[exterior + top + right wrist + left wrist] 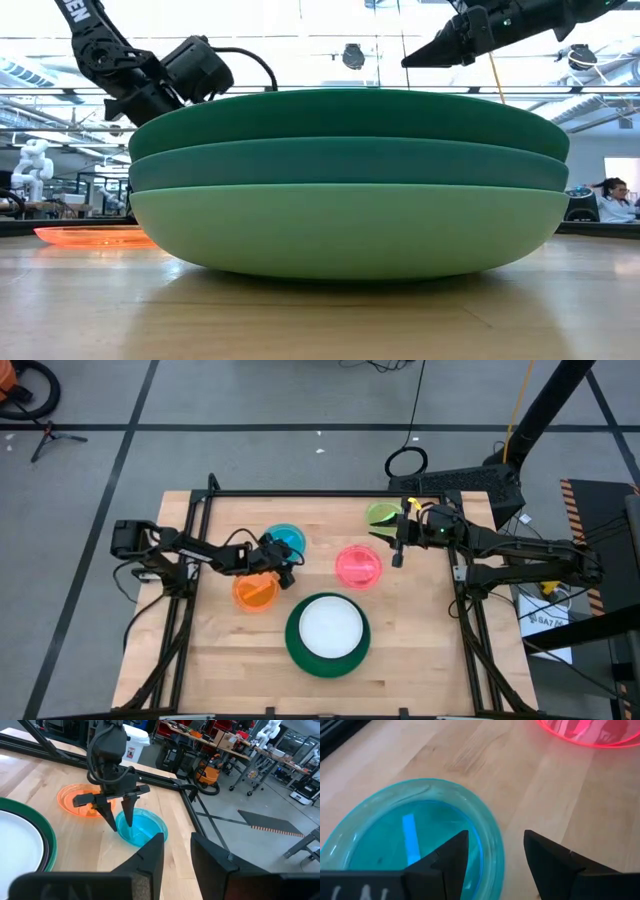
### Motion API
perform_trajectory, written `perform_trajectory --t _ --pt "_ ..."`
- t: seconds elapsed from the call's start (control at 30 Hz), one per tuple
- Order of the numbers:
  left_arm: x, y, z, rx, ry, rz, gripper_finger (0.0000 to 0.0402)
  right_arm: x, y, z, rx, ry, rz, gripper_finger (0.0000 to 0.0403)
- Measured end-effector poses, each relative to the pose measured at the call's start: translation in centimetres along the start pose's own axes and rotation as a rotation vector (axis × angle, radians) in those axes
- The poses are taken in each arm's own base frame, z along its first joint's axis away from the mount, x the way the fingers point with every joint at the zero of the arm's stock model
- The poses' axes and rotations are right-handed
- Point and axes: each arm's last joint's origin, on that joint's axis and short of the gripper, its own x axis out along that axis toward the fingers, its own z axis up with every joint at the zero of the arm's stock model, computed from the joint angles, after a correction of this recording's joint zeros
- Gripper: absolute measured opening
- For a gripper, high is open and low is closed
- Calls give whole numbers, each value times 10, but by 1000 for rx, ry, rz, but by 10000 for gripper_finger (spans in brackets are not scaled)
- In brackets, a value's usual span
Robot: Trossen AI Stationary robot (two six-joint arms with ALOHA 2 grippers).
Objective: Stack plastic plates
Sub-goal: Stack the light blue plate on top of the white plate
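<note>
My left gripper [288, 567] hangs open over the small translucent blue plate [287, 539]. In the left wrist view the blue plate's rim [492, 845] lies between the fingers, one over the plate's inside and one outside. The orange plate [255, 592], pink plate [358, 565] and lime plate [381, 513] lie flat on the table. A white plate [330, 628] tops the stack, whose dark green rim [295, 650] shows; the low view shows dark green [345, 115] over teal [345, 162] over mint [345, 230]. My right gripper [398, 555] is open and empty, raised between the lime and pink plates. My left gripper [496, 835] points down from above with its open fingers on either side of the blue plate's rim on the near side. I cannot tell whether a fingertip [462, 840] touches the plate, which lies flat on the table.
Dark frame rails [300, 493] run along the table's edges. The orange plate sits close beside my left gripper on its near side. Bare wood [420, 630] shows to the right of the stack. A person [610, 195] sits far behind the table.
</note>
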Motion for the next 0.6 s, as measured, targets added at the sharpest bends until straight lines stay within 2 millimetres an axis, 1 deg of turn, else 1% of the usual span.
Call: perform_trajectory --t 0.6 --pt "-1 1 -12 -5 123 -7 198 0 1 -2 -4 21 8 89"
